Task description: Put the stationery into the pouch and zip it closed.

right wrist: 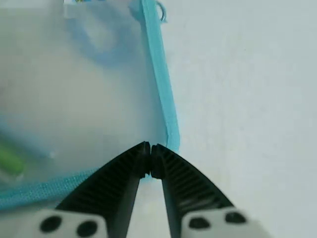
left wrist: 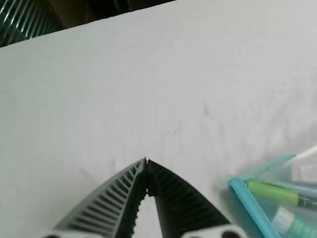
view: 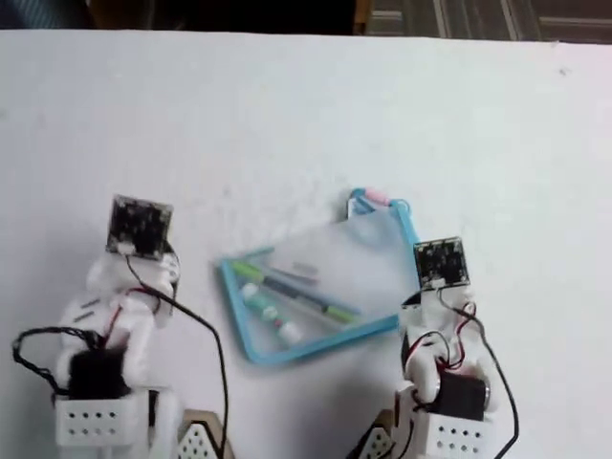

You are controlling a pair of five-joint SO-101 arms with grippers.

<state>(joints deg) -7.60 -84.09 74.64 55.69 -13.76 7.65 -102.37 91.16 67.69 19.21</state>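
Pens [view: 304, 297] hazy inside pouch [view: 408, 233]; left pincer [left wrist: 146, 161], right pincer [right wrist: 149, 147] both pinched together, empty.

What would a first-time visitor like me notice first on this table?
A see-through pouch with bright blue edging lies mid-table on the white table, and green and pale pens show through it. The right end effector, tips together, sits at one corner of the pouch. The left end effector, also shut, is over bare table just beside the pouch's opposite end.
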